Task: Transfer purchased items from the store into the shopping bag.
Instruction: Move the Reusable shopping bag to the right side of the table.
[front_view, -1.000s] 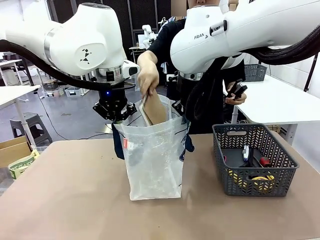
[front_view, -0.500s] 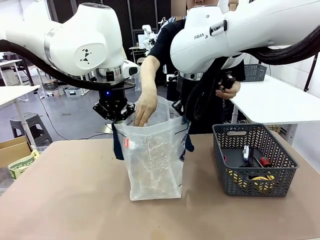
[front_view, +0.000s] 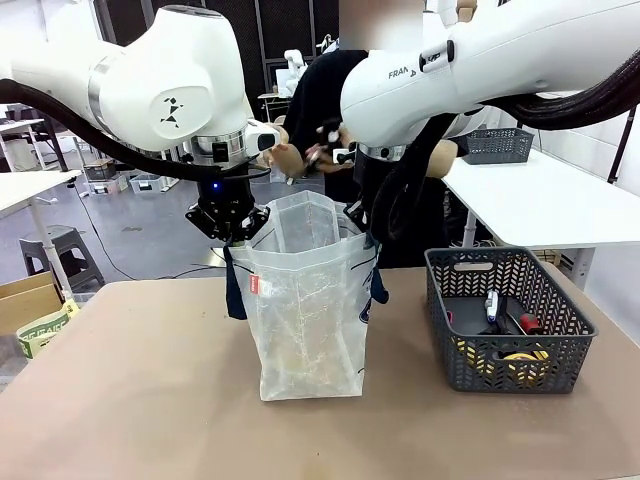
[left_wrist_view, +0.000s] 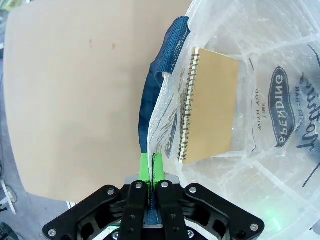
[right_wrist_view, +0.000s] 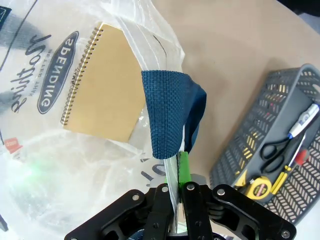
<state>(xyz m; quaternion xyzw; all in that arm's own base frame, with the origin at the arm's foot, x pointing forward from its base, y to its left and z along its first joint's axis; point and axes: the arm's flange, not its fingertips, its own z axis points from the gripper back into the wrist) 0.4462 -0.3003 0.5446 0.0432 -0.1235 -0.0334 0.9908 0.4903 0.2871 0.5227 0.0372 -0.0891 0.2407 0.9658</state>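
On the tan table (front_view: 130, 400), the shopping bag (front_view: 305, 320) stands upright at the centre with its mouth held wide. The dark grey basket (front_view: 510, 375) sits at its 3 o'clock, near but apart.

A second ago the person's hand (front_view: 290, 158) was lowering a brown spiral notebook (left_wrist_view: 210, 105) into the mouth. Now the hand is drawn back above the bag's 12 o'clock, and the notebook lies inside the bag beside the oval logo print. That reads as one purchase delivered, and the bag probably has to stay open for whatever comes next.

Seen from the front, the left gripper (left_wrist_view: 151, 162) is pressed together on a navy strap (left_wrist_view: 150, 100) and the plastic rim at the bag's 10 o'clock corner. The right gripper (right_wrist_view: 178, 165) pinches the opposite strap and rim at about 2 o'clock. Neither has shifted. The bag hangs spread between the two pincers, its body at their 6 o'clock.
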